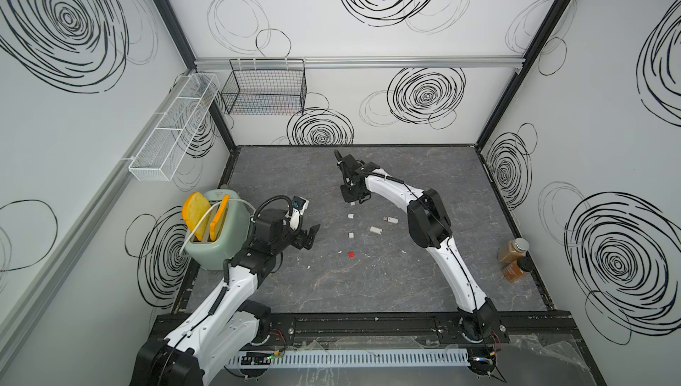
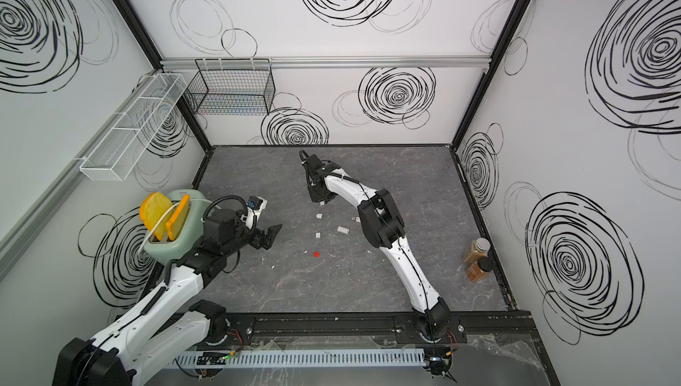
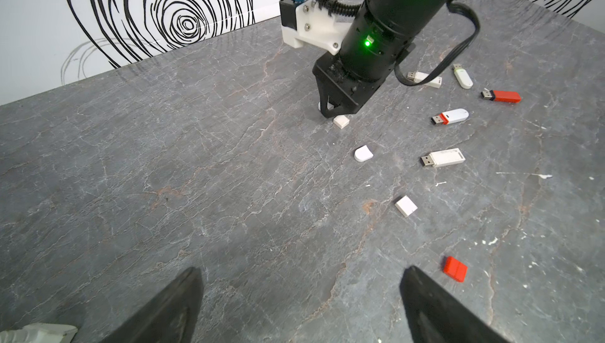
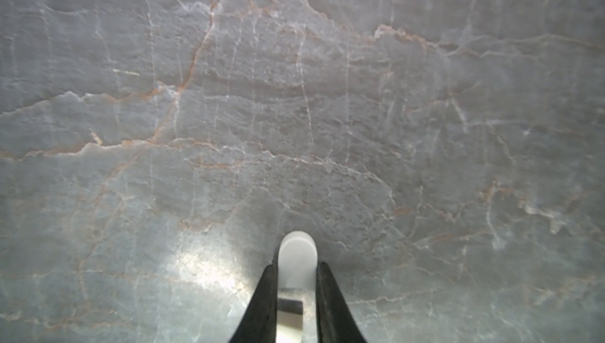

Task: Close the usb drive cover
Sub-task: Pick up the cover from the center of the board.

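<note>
— Where's the left gripper (image 3: 301,269)?
— Nearest us, lower left of centre in both top views. Fingers spread wide, nothing in them. A red cap (image 3: 455,268) lies just off one fingertip, not touching.
— Past that?
— Mid-table, a white drive (image 3: 442,157), plug bare.
— And the right gripper (image 1: 351,199)?
— Farthest, about centre frame in both top views, tips down at the table (image 1: 368,284). Its fingers (image 4: 327,292) are clamped on a round cap (image 4: 297,253), one each side, touching it. The rounded end pokes out past the tips. A square cap (image 3: 341,122) sits just beside, outside the grip.
</note>
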Available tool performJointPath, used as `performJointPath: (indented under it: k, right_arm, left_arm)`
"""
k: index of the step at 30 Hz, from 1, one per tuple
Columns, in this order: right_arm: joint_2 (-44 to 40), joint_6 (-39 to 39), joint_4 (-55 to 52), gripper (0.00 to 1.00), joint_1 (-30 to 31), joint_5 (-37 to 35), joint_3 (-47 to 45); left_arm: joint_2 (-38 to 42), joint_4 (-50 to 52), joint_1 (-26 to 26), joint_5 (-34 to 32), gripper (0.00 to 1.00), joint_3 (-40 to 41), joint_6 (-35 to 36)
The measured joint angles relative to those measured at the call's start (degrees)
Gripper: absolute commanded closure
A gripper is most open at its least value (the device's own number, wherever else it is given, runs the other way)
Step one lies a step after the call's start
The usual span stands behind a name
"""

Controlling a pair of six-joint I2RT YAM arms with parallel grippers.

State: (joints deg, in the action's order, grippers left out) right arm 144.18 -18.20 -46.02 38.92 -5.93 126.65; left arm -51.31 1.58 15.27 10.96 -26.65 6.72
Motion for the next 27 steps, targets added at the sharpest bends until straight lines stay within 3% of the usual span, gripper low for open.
performJointPath:
  k: [8, 17, 27]
  right_arm:
    - [-4.7, 2.3, 1.3, 0.79, -0.7, 0.7, -5.5]
    - [-24.8, 6.3, 11.8, 0.83, -0.9, 3.3, -28.8]
    - [-44.9, 11.6, 29.4, 0.82, 0.4, 8.5, -58.5]
  left_arm:
    - [-1.5, 1.1, 0.5, 1.7, 0.02, -1.9, -1.7]
    - [-6.4, 3.1, 0.5, 6.1, 0.02, -8.0, -4.3]
    - [-12.8, 4.9, 0.5, 20.2, 0.00, -11.0, -8.2]
